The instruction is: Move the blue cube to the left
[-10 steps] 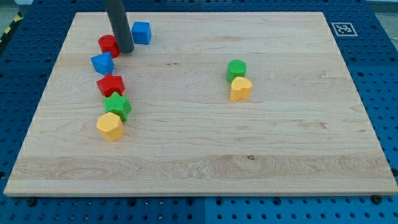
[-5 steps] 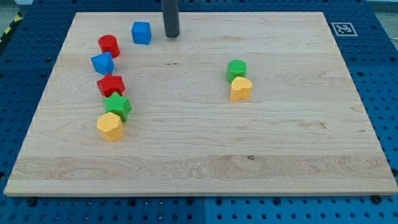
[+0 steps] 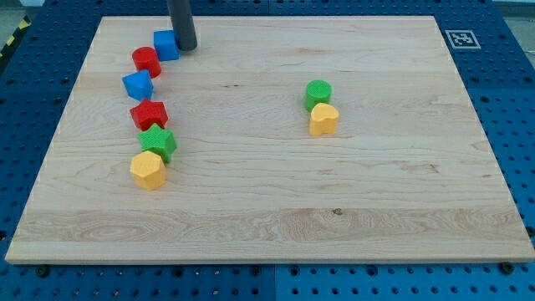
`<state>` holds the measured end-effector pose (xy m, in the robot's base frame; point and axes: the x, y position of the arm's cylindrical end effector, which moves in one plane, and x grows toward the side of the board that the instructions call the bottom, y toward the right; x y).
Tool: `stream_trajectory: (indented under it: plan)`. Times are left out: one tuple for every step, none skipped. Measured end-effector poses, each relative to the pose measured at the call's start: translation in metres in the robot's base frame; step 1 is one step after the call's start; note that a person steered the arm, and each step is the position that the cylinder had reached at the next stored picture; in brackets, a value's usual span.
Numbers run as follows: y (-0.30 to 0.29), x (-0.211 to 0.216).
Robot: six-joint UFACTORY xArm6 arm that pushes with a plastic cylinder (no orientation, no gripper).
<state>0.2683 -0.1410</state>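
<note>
The blue cube sits near the view's top left of the wooden board, just up and right of a red cylinder, very close to it. My tip is against the blue cube's right side. The dark rod rises out of the view's top.
Below the red cylinder run a blue triangular block, a red block, a green star block and a yellow block. A green cylinder and a yellow block sit right of centre.
My tip went from left of the blue cube round to its right, then pushed it left. The cube has slid left toward the red cylinder.
</note>
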Motion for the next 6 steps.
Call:
stream_trajectory:
  plan:
    - [-0.001, 0.000]
    - [-0.004, 0.000]
    - [-0.009, 0.000]
    - [-0.010, 0.000]
    - [-0.015, 0.000]
    - [-0.024, 0.001]
